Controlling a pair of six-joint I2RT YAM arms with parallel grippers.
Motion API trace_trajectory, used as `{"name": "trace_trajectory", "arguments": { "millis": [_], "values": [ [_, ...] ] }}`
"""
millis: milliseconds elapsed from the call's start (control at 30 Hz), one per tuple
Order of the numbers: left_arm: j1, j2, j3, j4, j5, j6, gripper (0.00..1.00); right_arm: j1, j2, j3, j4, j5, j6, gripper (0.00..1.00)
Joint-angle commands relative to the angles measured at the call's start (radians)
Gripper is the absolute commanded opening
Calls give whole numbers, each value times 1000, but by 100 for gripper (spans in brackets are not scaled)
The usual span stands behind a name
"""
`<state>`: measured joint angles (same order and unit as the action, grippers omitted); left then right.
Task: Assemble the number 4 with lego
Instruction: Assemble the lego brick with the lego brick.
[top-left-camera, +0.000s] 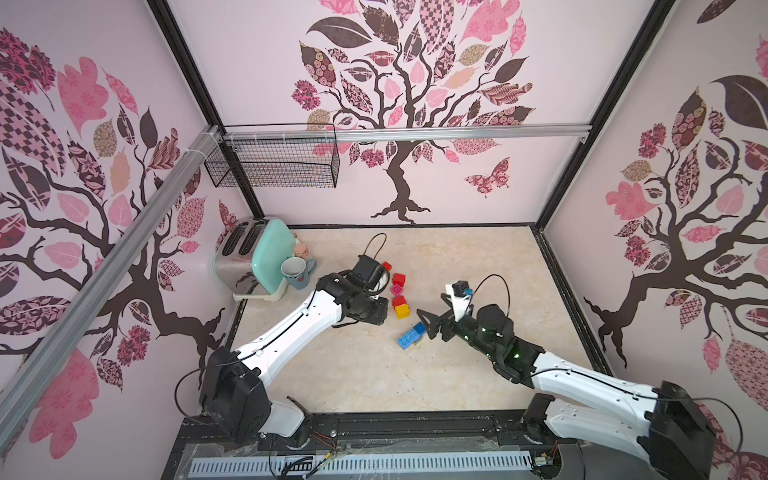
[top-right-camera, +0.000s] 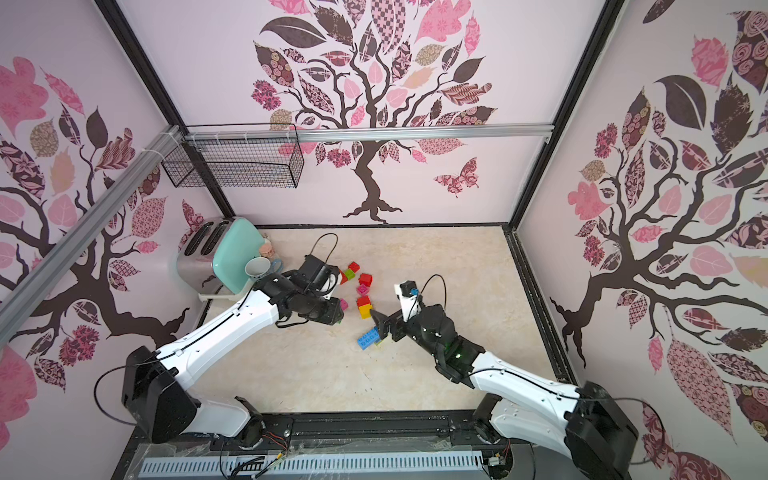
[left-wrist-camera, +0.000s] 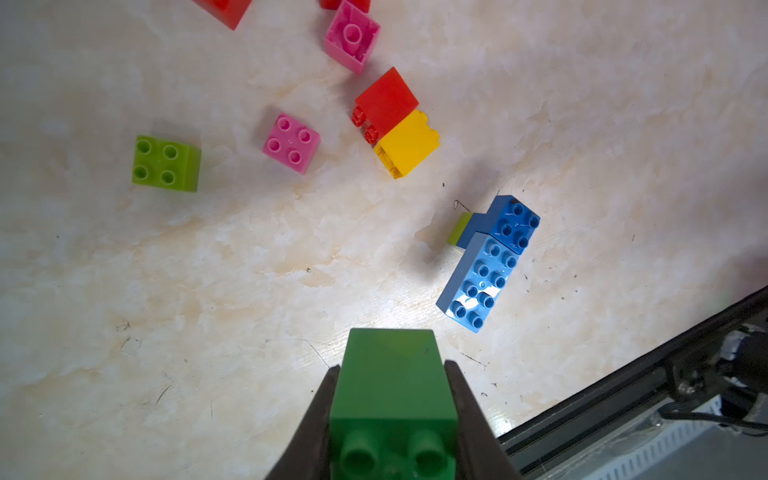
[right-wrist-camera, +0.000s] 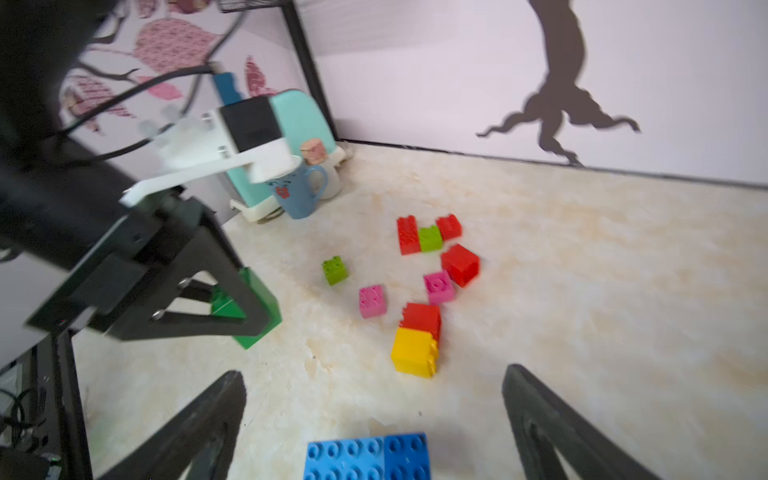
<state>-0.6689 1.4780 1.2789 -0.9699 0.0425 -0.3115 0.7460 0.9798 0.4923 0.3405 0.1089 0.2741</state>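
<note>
My left gripper (left-wrist-camera: 392, 365) is shut on a dark green lego brick (left-wrist-camera: 392, 395), held above the table; the right wrist view shows the same brick (right-wrist-camera: 257, 303) between the black fingers. My right gripper (right-wrist-camera: 372, 370) stands open well above and to the right of a flat blue lego assembly (right-wrist-camera: 365, 455), which lies mid-table in both top views (top-left-camera: 411, 336) (top-right-camera: 368, 337) with a lime piece under it. A joined red and yellow pair (left-wrist-camera: 397, 124) lies beyond. Loose pink bricks (left-wrist-camera: 292, 143) (left-wrist-camera: 352, 36), a lime brick (left-wrist-camera: 166, 163) and red bricks (right-wrist-camera: 460, 264) are scattered further back.
A mint toaster (top-left-camera: 249, 257) and a blue mug (top-left-camera: 296, 272) stand at the table's back left. A wire basket (top-left-camera: 274, 160) hangs on the back wall. A red, lime and red cluster (right-wrist-camera: 430, 235) sits behind the loose bricks. Walls enclose three sides.
</note>
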Motion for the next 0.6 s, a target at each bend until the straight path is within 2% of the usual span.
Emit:
{"name": "trace_trajectory", "arguments": {
  "millis": [0,133,333,567],
  "values": [
    [-57,92,98,-60,-98,30,0,-152,-51,-1,-312,43,194,99],
    [-104,230,220,-126,-92,51,0,-266,-68,-22,-349,14,198,100],
    [-129,385,361,-186,-57,104,0,-268,-42,4,-368,21,173,99],
    [-176,430,430,-168,-40,89,0,-269,-17,-6,-366,47,191,100]
  ]
}}
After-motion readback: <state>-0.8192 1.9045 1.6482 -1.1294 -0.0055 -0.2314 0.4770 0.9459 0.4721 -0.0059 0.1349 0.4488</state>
